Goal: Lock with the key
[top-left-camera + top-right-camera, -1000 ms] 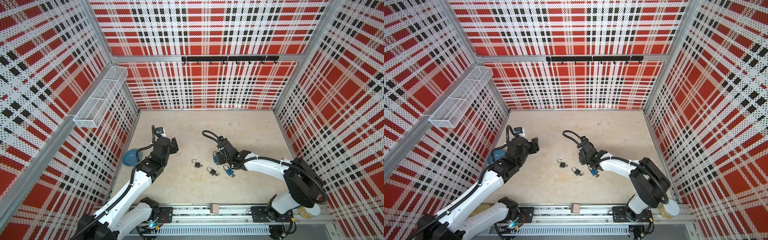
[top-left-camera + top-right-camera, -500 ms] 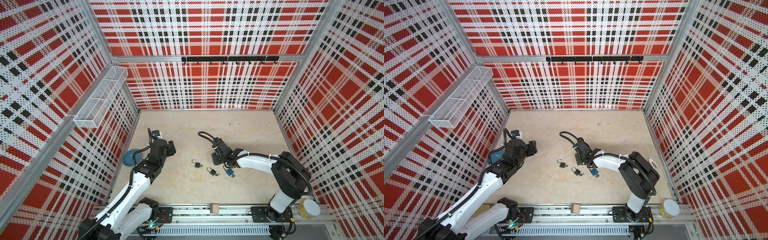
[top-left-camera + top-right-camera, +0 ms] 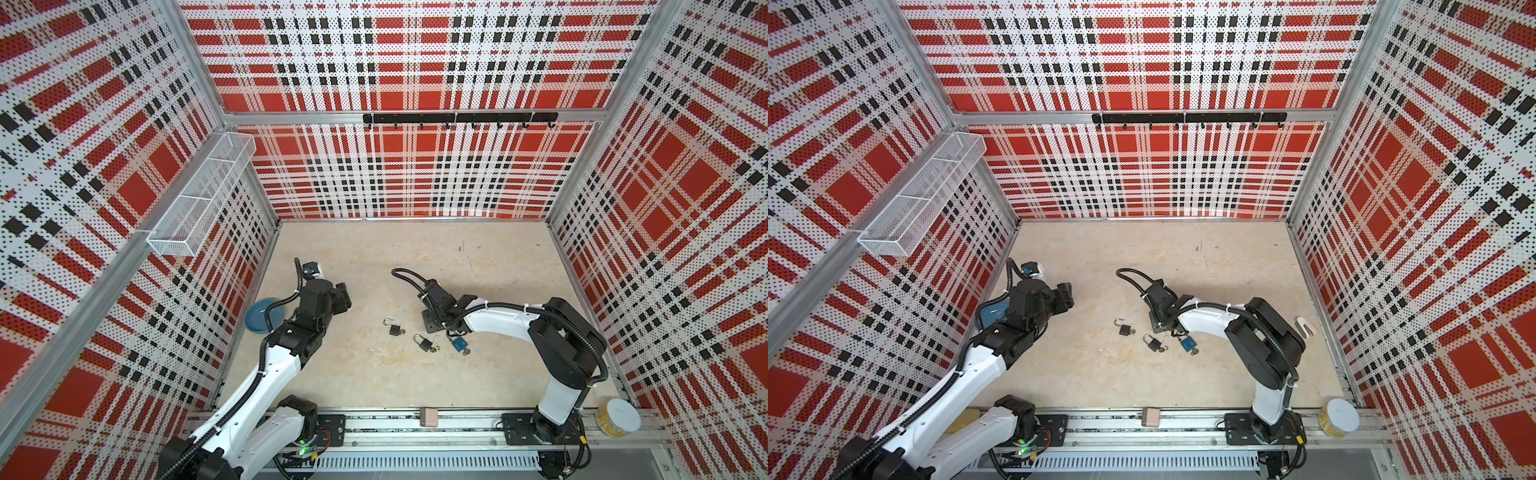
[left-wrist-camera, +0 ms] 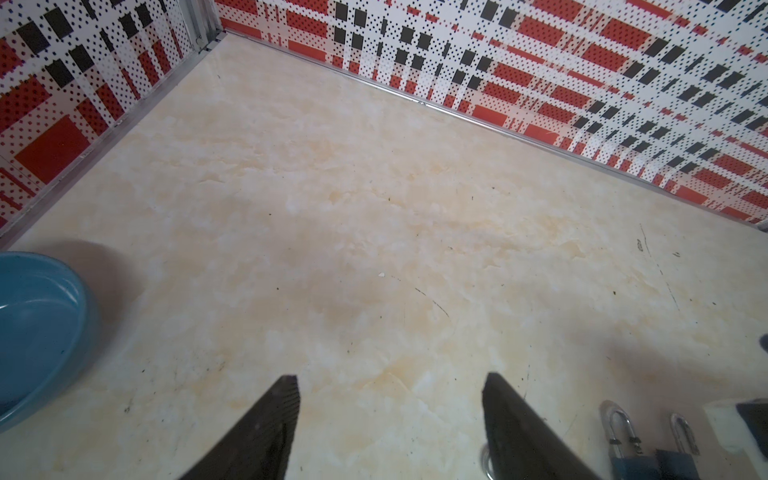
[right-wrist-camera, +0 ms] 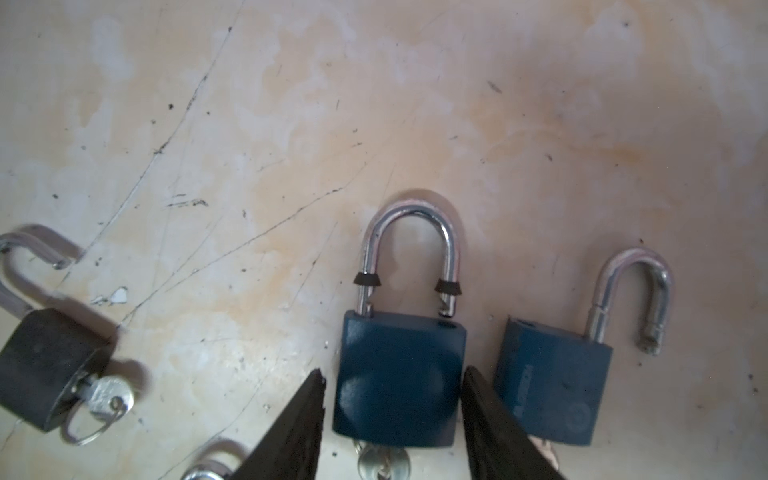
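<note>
right gripper (image 5: pixel 392 372) is spread, straddling the blue padlock (image 5: pixel 399 374) lying flat on the table (image 5: pixel 374 124), not squeezing yet i think. long axis runs straight ahead: shackle (image 5: pixel 409 212) at its 12 o'clock, key (image 5: pixel 382 463) at 6. left gripper (image 3: pixel 344 296) hangs empty, fingers apart, way off at 9 o'clock in a top view.

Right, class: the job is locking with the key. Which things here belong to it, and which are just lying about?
Job: blue padlock with key; second blue padlock, shackle open; black padlock, also open; another black padlock.
Lying about: blue bowl; wire basket; hook rail; lidded jar.
</note>
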{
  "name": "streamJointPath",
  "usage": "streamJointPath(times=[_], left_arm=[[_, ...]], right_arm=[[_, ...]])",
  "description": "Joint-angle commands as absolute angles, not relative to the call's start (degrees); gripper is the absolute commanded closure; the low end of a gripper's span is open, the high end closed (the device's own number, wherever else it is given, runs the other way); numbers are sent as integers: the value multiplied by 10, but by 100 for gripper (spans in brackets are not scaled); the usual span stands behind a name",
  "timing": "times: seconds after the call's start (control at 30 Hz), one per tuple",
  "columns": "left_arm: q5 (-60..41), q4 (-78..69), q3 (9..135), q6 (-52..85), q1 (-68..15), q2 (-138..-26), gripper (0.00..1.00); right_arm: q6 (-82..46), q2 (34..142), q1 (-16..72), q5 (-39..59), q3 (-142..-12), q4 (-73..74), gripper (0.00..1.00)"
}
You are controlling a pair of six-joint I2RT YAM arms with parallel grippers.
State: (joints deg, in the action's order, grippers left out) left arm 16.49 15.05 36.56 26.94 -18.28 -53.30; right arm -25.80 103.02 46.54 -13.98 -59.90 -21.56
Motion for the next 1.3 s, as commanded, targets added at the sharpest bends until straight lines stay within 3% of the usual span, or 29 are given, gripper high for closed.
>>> streamJointPath(times=[0.0,0.4,0.57,0.83,1.27], left_arm=[[163,142,360,282,-178,-524,28],[161,142,359,281,-178,-523,28],[162,146,358,280,-178,-520,28],[131,152,372,269,-182,-521,32],[14,166,399,279,-285,-549,37]], right_arm=[[-272,1049,469,-151,-623,-232,47],[-280,1070,469,-161,-642,-266,51],[-277,1071,470,-161,-643,-266,62],[-225,1006,470,-158,-624,-225,70],[-111,889,470,-60,-611,-198,75]])
